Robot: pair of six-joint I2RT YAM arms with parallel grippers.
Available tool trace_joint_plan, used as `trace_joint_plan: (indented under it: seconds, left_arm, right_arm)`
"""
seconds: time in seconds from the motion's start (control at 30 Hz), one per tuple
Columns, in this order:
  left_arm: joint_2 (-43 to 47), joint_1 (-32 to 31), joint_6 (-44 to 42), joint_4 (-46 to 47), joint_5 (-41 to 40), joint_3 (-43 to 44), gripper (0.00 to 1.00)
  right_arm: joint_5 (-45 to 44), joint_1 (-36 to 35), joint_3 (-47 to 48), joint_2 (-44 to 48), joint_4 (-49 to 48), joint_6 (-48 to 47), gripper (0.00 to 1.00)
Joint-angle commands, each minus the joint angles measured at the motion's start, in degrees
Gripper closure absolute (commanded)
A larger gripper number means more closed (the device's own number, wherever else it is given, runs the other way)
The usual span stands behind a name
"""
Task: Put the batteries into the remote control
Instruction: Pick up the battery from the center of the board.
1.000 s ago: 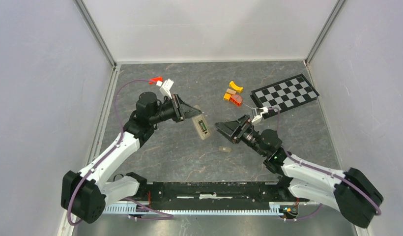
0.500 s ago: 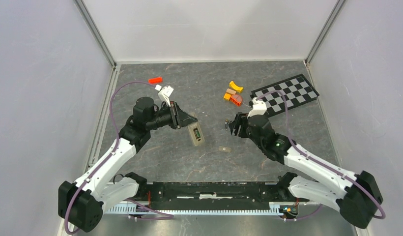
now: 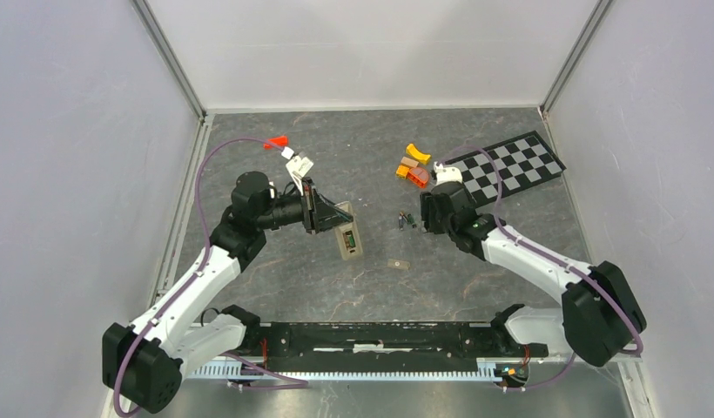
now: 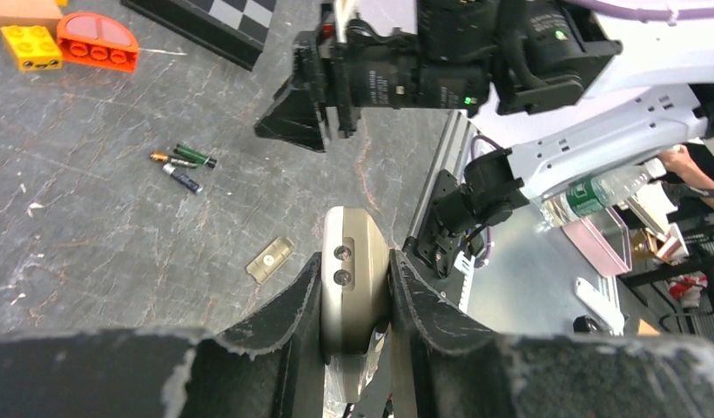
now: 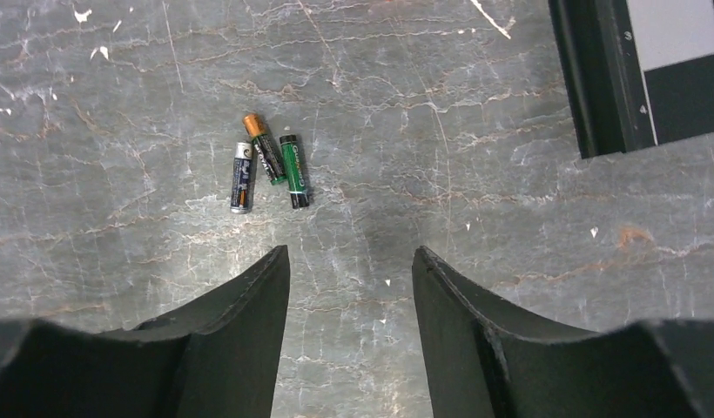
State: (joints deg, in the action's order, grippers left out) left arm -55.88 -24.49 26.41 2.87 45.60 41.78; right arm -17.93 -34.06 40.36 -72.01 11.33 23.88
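My left gripper (image 4: pixel 354 266) is shut on the grey-tan remote control (image 4: pixel 355 277), gripping it by its long sides. In the top view the remote control (image 3: pixel 347 238) juts from the left gripper (image 3: pixel 334 223) with its battery recess facing up and something green inside. Three batteries (image 5: pixel 268 170) lie side by side on the table, just ahead and left of my right gripper (image 5: pixel 349 254). That gripper is open, with bare table between its fingers. In the top view the right gripper (image 3: pixel 418 221) hangs right beside the batteries (image 3: pixel 406 220).
A small tan battery cover (image 3: pixel 397 263) lies on the table near the remote's end. Orange and yellow blocks (image 3: pixel 413 165) sit behind the right gripper. A checkerboard (image 3: pixel 507 165) lies at the back right, a red piece (image 3: pixel 276 142) at the back left.
My right arm has swung away from the remote, back and to the right, to above the batteries, and its jaws have narrowed. The left gripper has shifted the remote slightly.
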Motion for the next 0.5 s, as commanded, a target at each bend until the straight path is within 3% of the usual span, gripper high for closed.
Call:
trace_joint_plan:
  seconds: [0.0,0.2,0.47]
  left_arm:
    - [1.3,0.2,-2.7,6.5,5.0,-0.8,0.98]
    - [2.0,0.1,-2.2,6.8,3.9,-1.1,0.98]
    - [2.1,0.2,-0.6,6.3,2.1,-1.5,0.98]
  right_arm:
    - [5.5,1.4,3.9,-2.7,-0.8,-7.0,0.43]
    - [9.3,2.2,5.0,-7.4,-1.3,-9.3,0.59]
    - [10.8,2.2,7.7,-15.0,-4.4,-10.8,0.55]
